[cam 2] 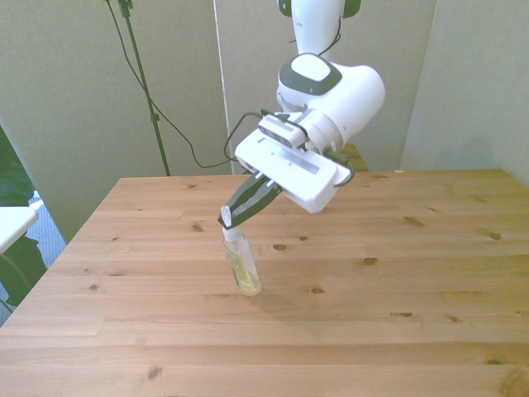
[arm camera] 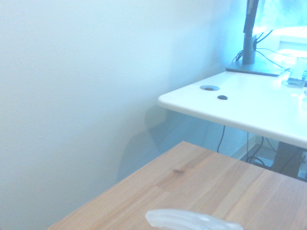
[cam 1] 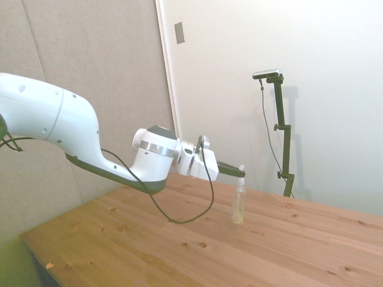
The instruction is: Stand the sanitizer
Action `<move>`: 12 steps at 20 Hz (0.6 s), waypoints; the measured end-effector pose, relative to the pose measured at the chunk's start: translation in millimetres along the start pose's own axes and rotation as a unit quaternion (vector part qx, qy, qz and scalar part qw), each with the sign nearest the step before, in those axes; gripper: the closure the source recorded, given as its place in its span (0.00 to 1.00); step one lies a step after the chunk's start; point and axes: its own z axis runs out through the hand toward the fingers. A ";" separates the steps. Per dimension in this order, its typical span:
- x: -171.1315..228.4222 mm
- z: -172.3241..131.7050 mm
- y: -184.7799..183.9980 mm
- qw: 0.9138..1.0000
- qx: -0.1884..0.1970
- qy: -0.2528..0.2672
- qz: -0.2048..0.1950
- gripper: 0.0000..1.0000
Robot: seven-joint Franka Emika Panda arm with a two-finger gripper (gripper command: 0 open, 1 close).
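From the side view we see the hand (cam 1: 239,171) closed on the white pump top of the sanitizer (cam 1: 239,204), whose base touches the counter (cam 1: 299,239) or sits just above it; the bottle looks close to upright here. We judge that letting go now could be fine from this angle alone. The front view tells us otherwise: the hand (cam 2: 231,217) pinches only the top, and the sanitizer (cam 2: 242,265) leans, its base set toward the front view's right of its cap. If we open now, the slim bottle may tip and roll across the counter (cam 2: 397,281). Pressing down while tilted could make the base skid or the cap slip from the narrow grip. In the wrist view only a blurred clear edge of the sanitizer (arm camera: 192,221) shows above the counter (arm camera: 201,177), so it cannot confirm the lean.
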 end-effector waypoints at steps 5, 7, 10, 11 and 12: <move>-2.0 10.6 -3.7 1.000 -0.001 0.009 0.000 0.00; -4.8 10.4 -2.3 1.000 -0.002 0.007 -0.001 0.00; -9.6 11.0 0.3 1.000 -0.004 0.004 -0.004 0.00; -10.4 11.4 1.0 1.000 -0.005 0.004 -0.005 0.00; -10.3 11.6 1.0 1.000 -0.005 0.005 -0.005 0.00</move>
